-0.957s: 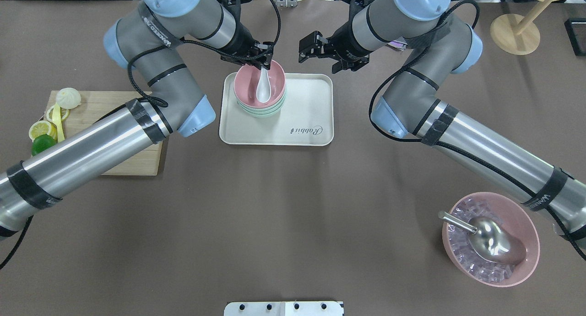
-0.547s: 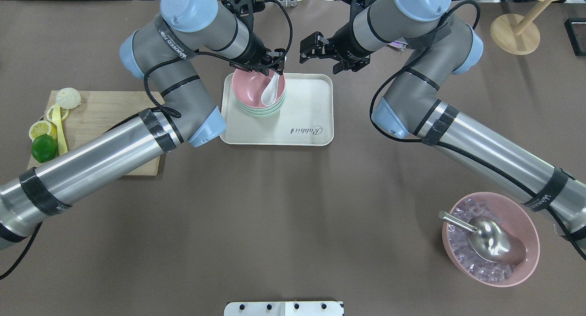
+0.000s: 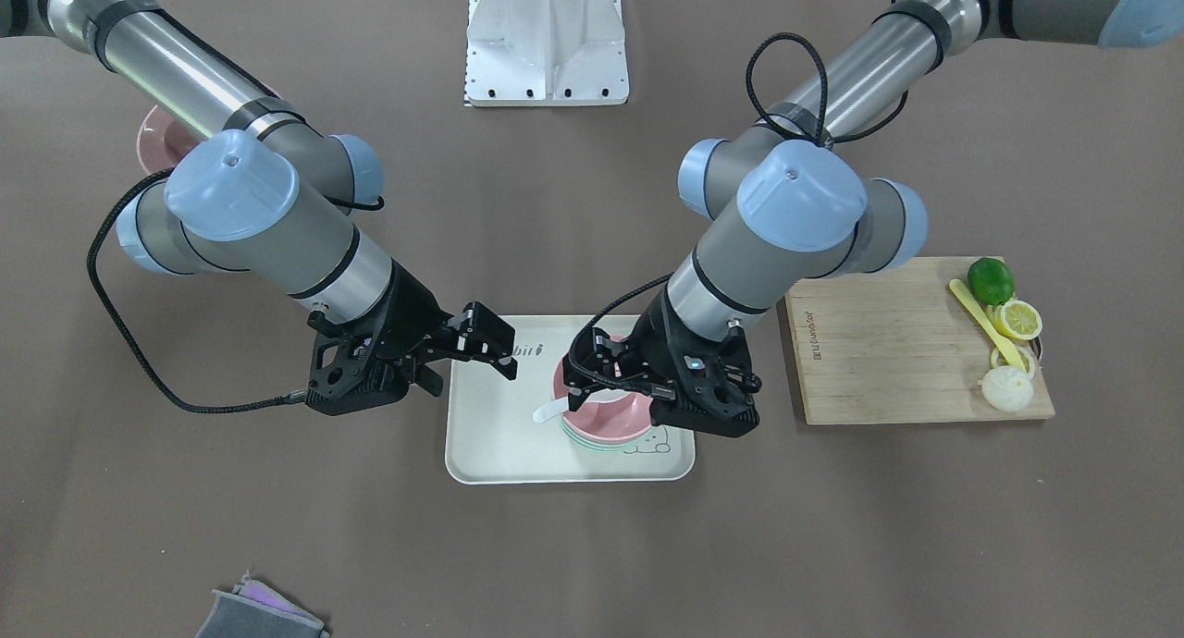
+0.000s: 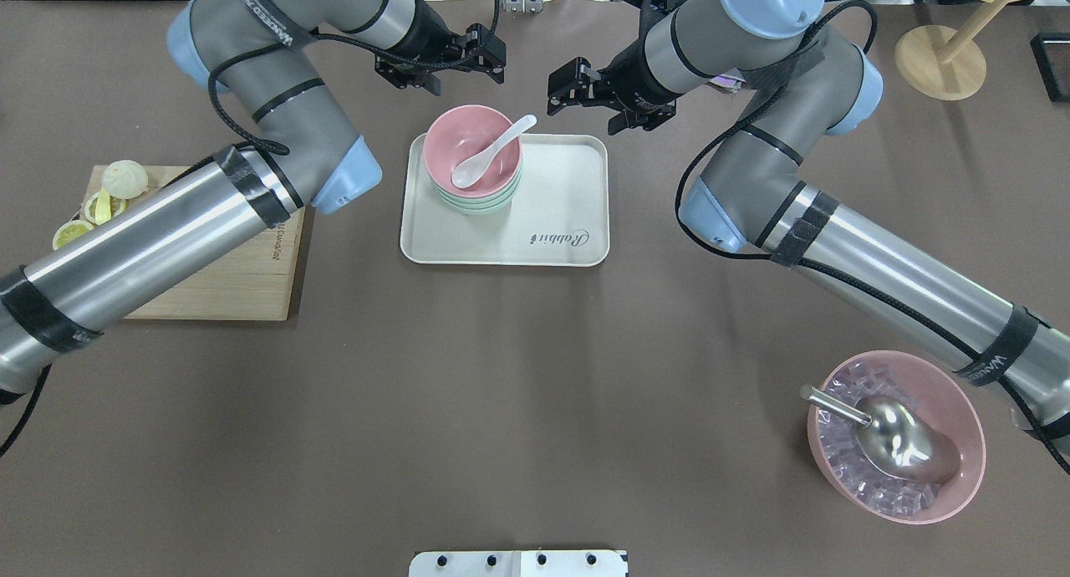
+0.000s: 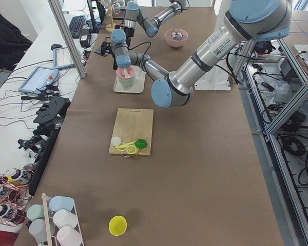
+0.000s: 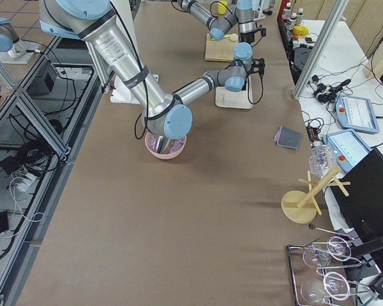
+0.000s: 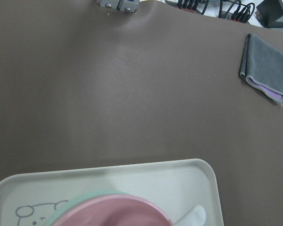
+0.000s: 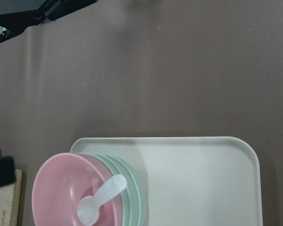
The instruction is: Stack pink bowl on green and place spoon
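We judge placing finished: the spoon (image 4: 493,148) lies in the pink bowl (image 4: 451,142) atop the green bowl (image 4: 473,206). The left gripper (image 4: 466,65) and right gripper (image 4: 583,100) hold their fingers spread, empty; we need only retreat.

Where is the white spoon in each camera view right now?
Exterior front-facing: white spoon juts over the pink bowl's left rim.
Overhead exterior: spoon lies in the pink bowl, handle pointing upper right.
Exterior left: too small to make out.
Exterior right: too small to make out.
Left wrist-mounted: spoon at the bottom edge, right of centre.
Right wrist-mounted: spoon lower left, in the pink bowl.
Shared landmark: the cream tray.
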